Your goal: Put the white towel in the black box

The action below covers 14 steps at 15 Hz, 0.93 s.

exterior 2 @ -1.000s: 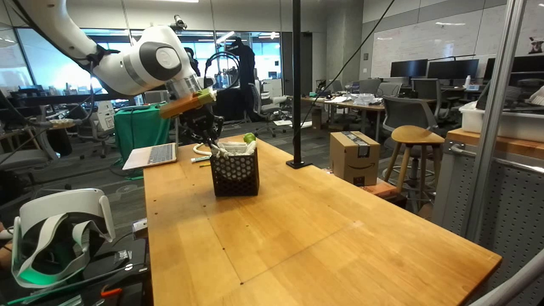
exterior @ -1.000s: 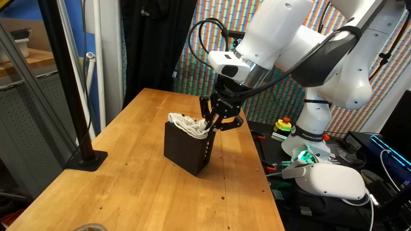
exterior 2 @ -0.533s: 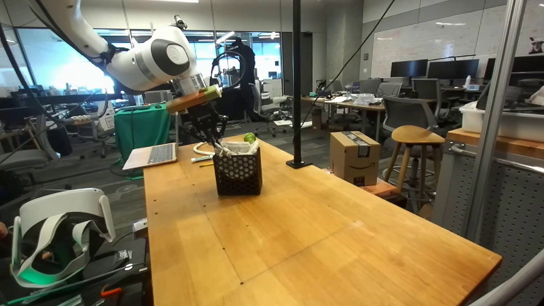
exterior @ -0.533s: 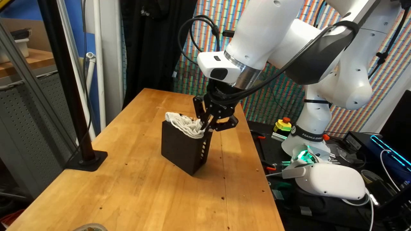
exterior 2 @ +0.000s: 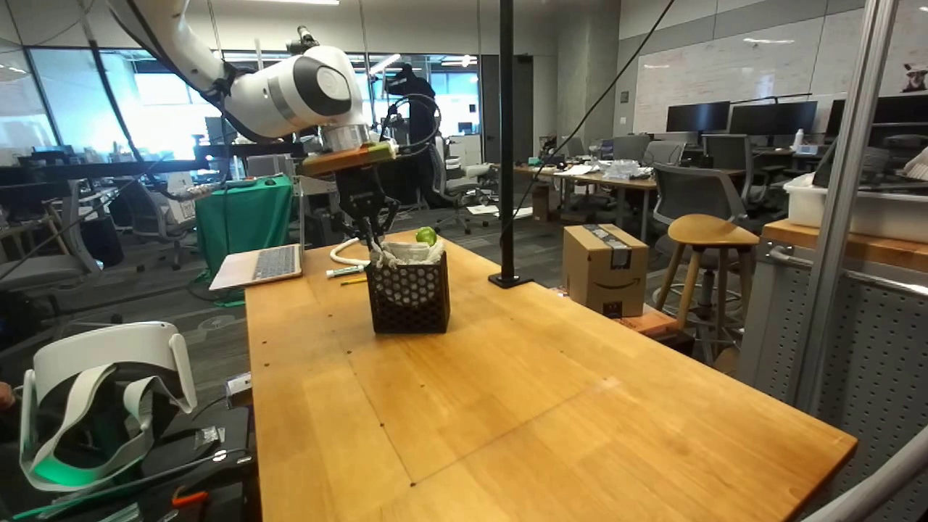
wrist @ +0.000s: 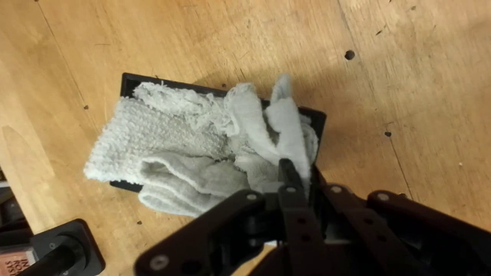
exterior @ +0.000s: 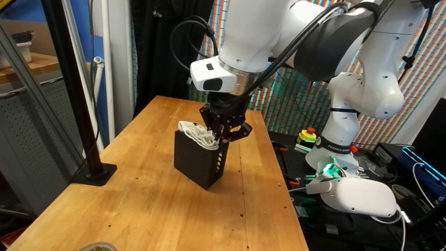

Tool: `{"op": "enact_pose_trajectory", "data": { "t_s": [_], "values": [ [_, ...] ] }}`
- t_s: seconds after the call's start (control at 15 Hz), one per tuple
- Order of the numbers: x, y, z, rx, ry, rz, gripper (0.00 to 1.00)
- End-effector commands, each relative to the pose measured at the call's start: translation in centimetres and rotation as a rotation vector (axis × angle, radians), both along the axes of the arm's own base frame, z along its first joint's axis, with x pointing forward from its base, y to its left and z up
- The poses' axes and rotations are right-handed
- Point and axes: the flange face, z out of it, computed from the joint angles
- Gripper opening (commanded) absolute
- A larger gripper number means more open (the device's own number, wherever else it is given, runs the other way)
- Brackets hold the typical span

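Note:
The white towel [exterior: 198,134] is bunched in the mouth of the black box [exterior: 195,157], its folds standing above the rim. The box stands upright on the table, and its honeycomb side shows in an exterior view [exterior 2: 407,304]. In the wrist view the towel [wrist: 153,130] fills the box mouth and hangs over one end and one long side. My gripper [wrist: 302,170] points down at the box's other end, fingers close together. One finger [wrist: 290,174] presses into the towel inside the rim; the other is outside. A towel edge lies between them; whether the wall is pinched is unclear.
A black post base [exterior: 95,174] stands on the table near one edge. A laptop [exterior 2: 268,264], white cable [exterior 2: 342,254], marker [exterior 2: 345,271] and green round object [exterior 2: 425,235] lie beyond the box. A dish rim [exterior: 97,247] shows at the lower frame edge.
The arm has swung from a slant to nearly upright, its fingertips staying at the box's end rim. The box with the towel has slid slightly along the table with it.

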Motion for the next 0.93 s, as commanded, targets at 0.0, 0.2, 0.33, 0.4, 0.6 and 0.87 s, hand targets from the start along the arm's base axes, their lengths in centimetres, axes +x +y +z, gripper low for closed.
{"op": "enact_pose_trajectory", "data": {
  "t_s": [0.0,0.2,0.33,0.4,0.6,0.87],
  "values": [
    [2.4,-0.1,-6.3,-0.039,0.17,0.007,0.09],
    [3.0,-0.1,-6.8,-0.058,0.236,0.029,0.09],
    [3.4,-0.2,-7.0,-0.063,0.276,0.04,0.09],
    [3.6,-0.3,-7.1,-0.068,0.295,0.043,0.09],
    [4.3,-0.8,-7.3,-0.081,0.346,0.041,0.09],
    [4.6,-1.5,-7.4,-0.102,0.402,0.019,0.09]
  ]
}}
